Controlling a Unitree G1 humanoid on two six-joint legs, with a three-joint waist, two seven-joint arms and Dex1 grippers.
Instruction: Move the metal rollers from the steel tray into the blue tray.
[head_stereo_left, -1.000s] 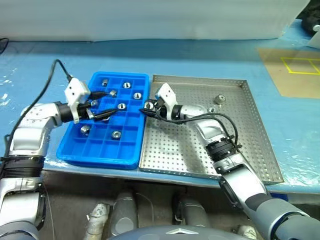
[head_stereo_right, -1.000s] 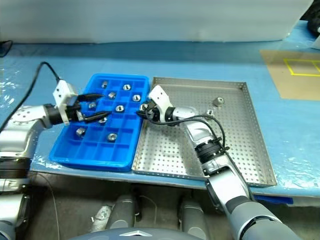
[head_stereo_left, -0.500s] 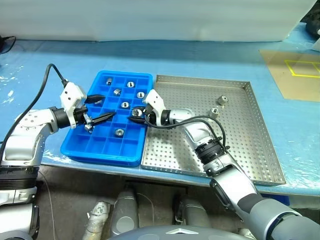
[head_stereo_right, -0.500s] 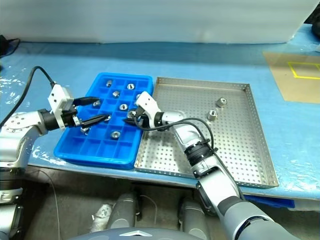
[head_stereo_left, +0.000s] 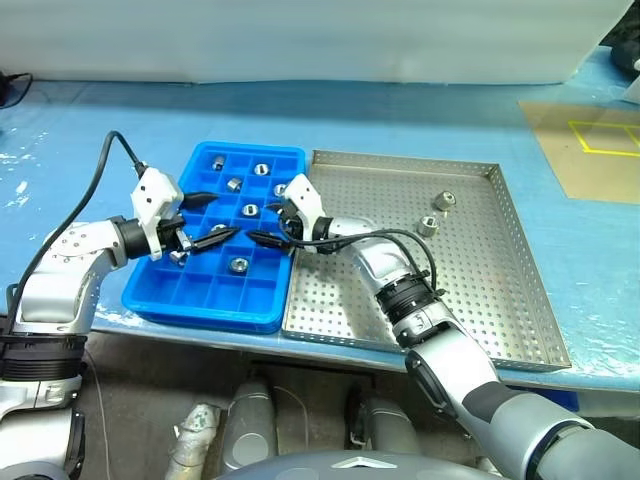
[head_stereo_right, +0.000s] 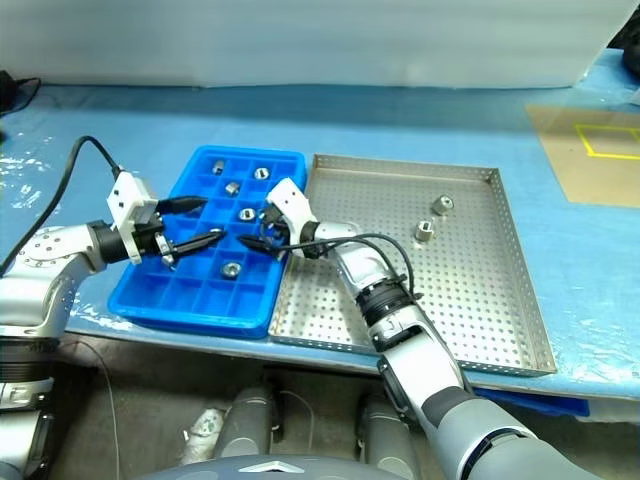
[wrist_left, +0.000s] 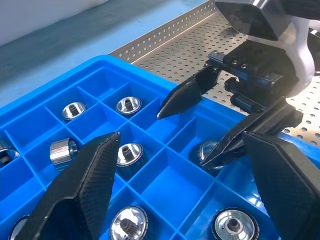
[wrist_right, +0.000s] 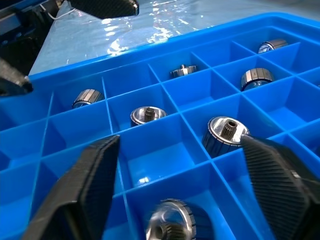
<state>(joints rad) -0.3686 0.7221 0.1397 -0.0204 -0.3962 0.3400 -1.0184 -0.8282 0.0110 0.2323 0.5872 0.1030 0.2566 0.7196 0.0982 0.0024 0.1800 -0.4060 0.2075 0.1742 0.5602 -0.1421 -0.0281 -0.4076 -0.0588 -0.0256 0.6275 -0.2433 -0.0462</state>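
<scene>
Left eye view: both arms reach over the blue tray (head_stereo_left: 218, 300), sorting rollers from the steel tray (head_stereo_left: 470, 290) beside it.

Steel tray first: two metal rollers (head_stereo_left: 443, 199) remain near its far rim. Blue tray: several rollers sit one per compartment, so they stay apart. Right gripper (head_stereo_left: 268, 232) hangs with fingers spread over a compartment near the shared edge, likely releasing. Left gripper (head_stereo_left: 204, 226) hovers open, empty.

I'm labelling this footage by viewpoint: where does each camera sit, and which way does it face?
Head eyes: look forward and down over both arms at the blue tray and steel tray.
Left wrist: along the open left gripper, sees the open right gripper.
Right wrist: along its fingers over rollers.
Shared: the blue tray.
</scene>
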